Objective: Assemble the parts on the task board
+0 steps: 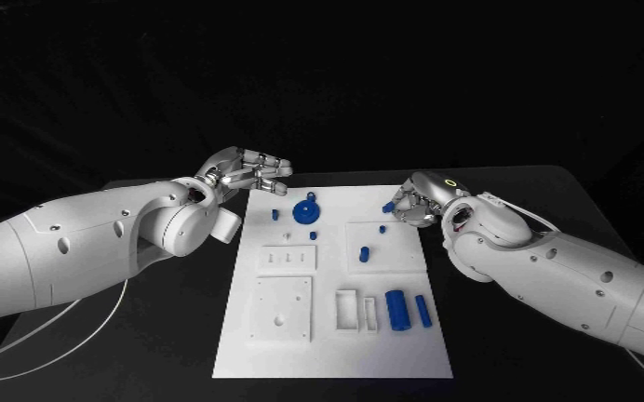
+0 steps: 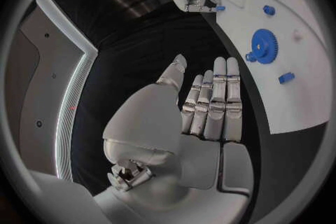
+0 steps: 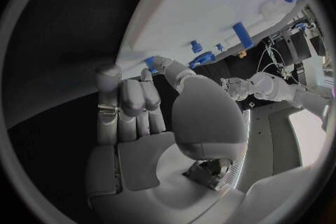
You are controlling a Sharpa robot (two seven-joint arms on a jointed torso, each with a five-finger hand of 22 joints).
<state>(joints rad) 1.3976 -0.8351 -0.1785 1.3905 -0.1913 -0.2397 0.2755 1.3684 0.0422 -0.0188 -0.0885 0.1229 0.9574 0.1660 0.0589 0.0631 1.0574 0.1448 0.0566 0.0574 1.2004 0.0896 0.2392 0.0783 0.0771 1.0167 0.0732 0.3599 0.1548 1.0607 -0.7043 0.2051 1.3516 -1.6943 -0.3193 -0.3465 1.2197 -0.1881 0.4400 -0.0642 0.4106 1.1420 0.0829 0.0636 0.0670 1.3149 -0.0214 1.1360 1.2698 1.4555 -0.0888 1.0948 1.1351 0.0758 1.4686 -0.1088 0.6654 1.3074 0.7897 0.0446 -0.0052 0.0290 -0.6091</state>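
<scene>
The right hand (image 1: pixel 419 199) pinches a small blue part (image 1: pixel 389 207) at the task board's (image 1: pixel 336 328) far right edge; the left hand (image 1: pixel 248 171), released and holding nothing, hovers off the far-left corner, near the blue gear (image 1: pixel 306 210).

A black table (image 1: pixel 161 346) is seen carrying a white task board (image 1: pixel 336 328), laid flat at its middle. A thin white cable (image 1: pixel 100 314) is draped across the table's left part (beside the board, apart from it). The board's near edge is set close to the table's front.
</scene>
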